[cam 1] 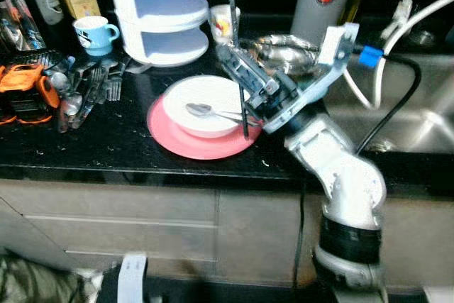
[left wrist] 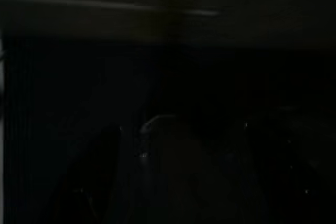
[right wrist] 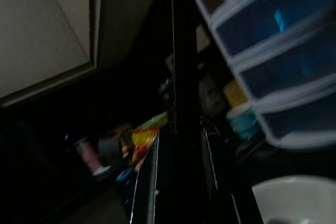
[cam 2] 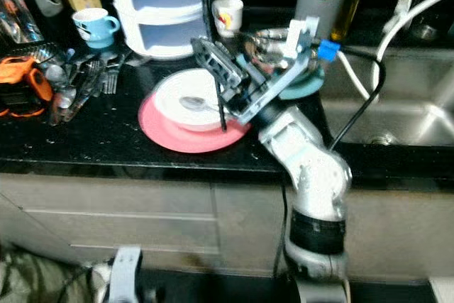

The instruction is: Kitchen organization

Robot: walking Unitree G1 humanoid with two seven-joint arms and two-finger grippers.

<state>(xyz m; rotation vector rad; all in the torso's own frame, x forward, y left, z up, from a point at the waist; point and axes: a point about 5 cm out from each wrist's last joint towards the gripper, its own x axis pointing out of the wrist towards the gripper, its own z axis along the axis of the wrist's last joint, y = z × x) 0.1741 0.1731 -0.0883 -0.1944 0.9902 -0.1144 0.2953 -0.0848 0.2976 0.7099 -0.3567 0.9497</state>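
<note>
Task status, judged from the layout: early to mid stage, much still loose on the black counter (cam 1: 128,140). Right claw (cam 1: 245,94) sits at centre frame over the right edge of the white bowl (cam 1: 206,104), its fingers pressed together on a thin dark rod-like utensil (cam 1: 244,115) that runs roughly vertical, lower tip just past the bowl's rim above the pink plate (cam 1: 177,140); exact identity of the utensil unclear, possibly a chopstick. In the right wrist view the same dark rod (right wrist: 181,77) runs up the middle between the fingers. Left claw: left wrist view nearly black, state cannot be told; arm judged idle. Containers: white bowl rests on the pink plate and holds one metal spoon (cam 1: 202,111), otherwise appears empty. White tiered plastic storage unit (cam 1: 159,12) at upper centre, contents not discernible. Blue-and-white mug (cam 1: 96,33) at upper left; small patterned cup (cam 1: 223,23) just right of the storage unit; contents of both not visible. Loose cutlery pile (cam 1: 89,86) at left, unsorted, beside an orange-and-black tool (cam 1: 25,83). Steel sink (cam 1: 404,125) at right. Remaining, as judged: place the held utensil, sort the cutlery, clear the bowl and plate.
</note>
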